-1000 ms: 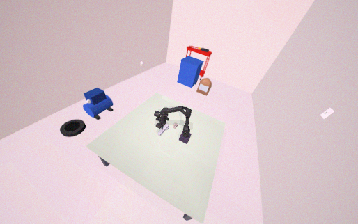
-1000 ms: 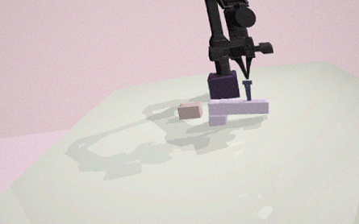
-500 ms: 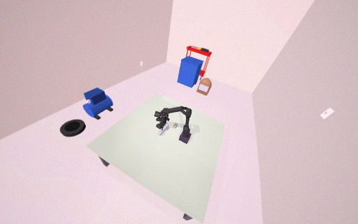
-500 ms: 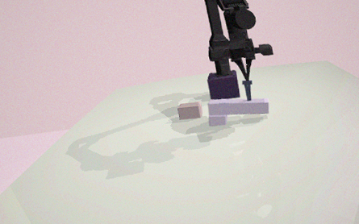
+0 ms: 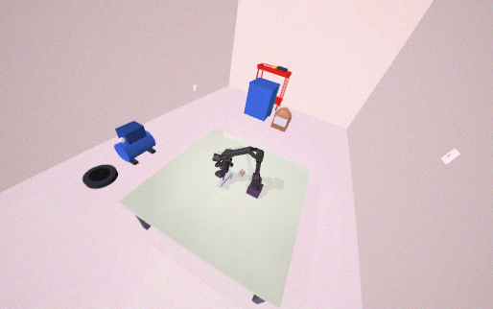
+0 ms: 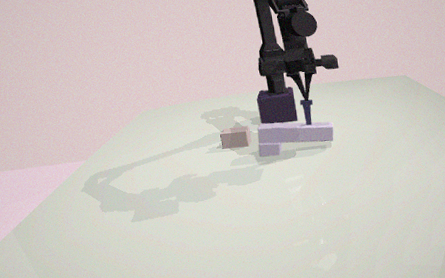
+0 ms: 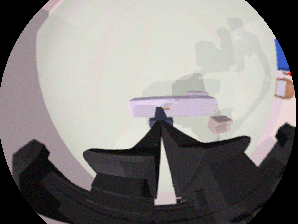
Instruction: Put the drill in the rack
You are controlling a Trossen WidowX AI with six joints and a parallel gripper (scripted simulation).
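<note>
The drill [image 6: 295, 133] [image 5: 224, 180] [image 7: 176, 106] is a pale lavender L-shaped block lying on the table. A small dark blue key [image 6: 307, 112] [image 7: 161, 117] stands upright on its top near the right end. My gripper [image 6: 305, 97] [image 5: 222, 174] [image 7: 160, 123] is shut with nothing between the fingers. It points straight down and its closed tips meet the top of the key. The rack [image 6: 235, 138] [image 5: 242, 172] [image 7: 220, 123] is a small tan box on the table just left of the drill, with nothing in it.
The arm's dark purple base block [image 6: 277, 105] [image 5: 254, 190] stands right behind the drill. The pale green table [image 6: 224, 228] [image 5: 216, 230] is wide. On the floor beyond it are a blue generator [image 5: 134, 141], a black tyre [image 5: 100, 176], a blue cabinet [image 5: 261, 99] and a red shelf [image 5: 274, 72].
</note>
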